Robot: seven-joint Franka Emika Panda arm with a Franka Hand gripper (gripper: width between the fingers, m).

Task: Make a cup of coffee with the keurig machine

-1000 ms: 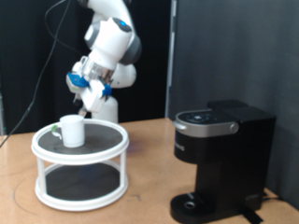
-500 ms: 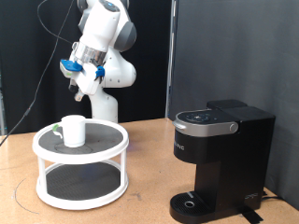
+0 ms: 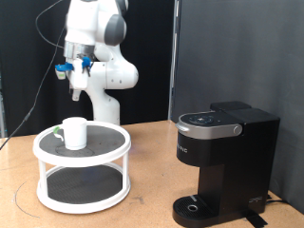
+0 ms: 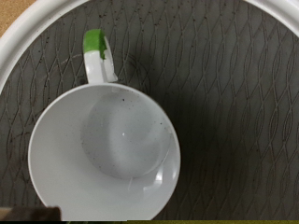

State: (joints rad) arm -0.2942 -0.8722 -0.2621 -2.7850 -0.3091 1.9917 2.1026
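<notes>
I have the end effector point(image 3: 74, 80) hovering high above the cup point(image 3: 74, 132), holding nothing; I cannot tell how wide its fingers stand. The cup sits empty on the white tiered stand point(image 3: 82, 150), well apart from the keurig machine point(image 3: 224, 163). A descent that catches the cup's rim could tip it off the stand.

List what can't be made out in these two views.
- Gripper, exterior view: too small and side-on to tell whether the jaws are open. Wrist view shows only a fingertip.
- Cup, wrist view: lower rim cut off by the picture's edge.
- Keurig, exterior view: control panel markings and logo too small to read; its back is hidden by its own body.
- Rack, wrist view: only part of its top tier is in frame.
</notes>
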